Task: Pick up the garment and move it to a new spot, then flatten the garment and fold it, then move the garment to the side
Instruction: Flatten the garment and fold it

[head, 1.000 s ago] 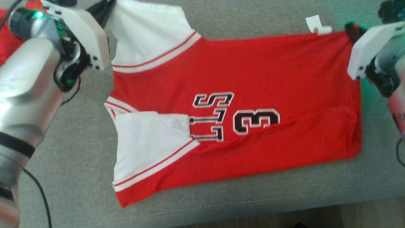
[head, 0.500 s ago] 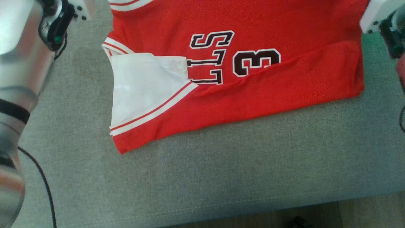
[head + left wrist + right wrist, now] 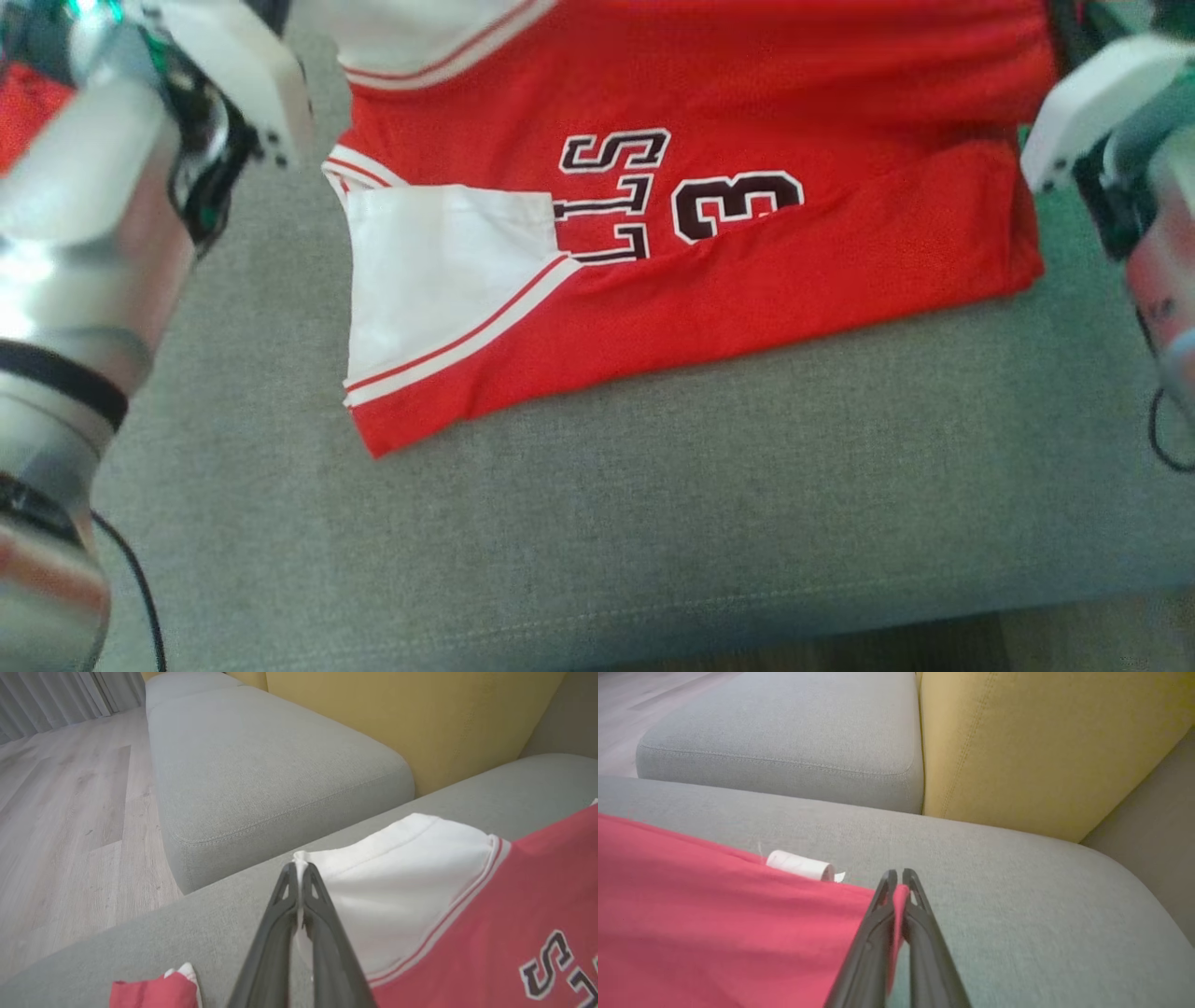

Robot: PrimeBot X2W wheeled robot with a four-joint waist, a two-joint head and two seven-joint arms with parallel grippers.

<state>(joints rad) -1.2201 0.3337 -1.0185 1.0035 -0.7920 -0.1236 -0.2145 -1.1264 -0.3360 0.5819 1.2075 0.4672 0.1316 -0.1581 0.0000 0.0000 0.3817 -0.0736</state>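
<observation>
The garment (image 3: 747,271) is a red jersey with white sleeves and dark lettering, lying across the grey sofa cushion (image 3: 653,523). Its near edge rests on the cushion, while its far edge rises at the top of the head view. My left gripper (image 3: 299,870) is shut on the corner of the far white sleeve (image 3: 411,882). My right gripper (image 3: 899,882) is shut on the far corner of the red hem (image 3: 714,914). The left arm (image 3: 93,215) stands left of the jersey and the right arm (image 3: 1092,121) right of it.
A white tag (image 3: 801,865) sticks out at the hem. Another red cloth (image 3: 149,991) lies near my left gripper. A yellow back cushion (image 3: 1041,742) and a neighbouring grey cushion (image 3: 261,765) lie beyond, with wooden floor (image 3: 60,812) past them. The cushion's front edge (image 3: 653,616) runs below.
The head camera has hardly moved. Both grippers have lifted the jersey's far edge and drawn it nearer, and slanting folds have formed across the red body. The near sleeve lies as before.
</observation>
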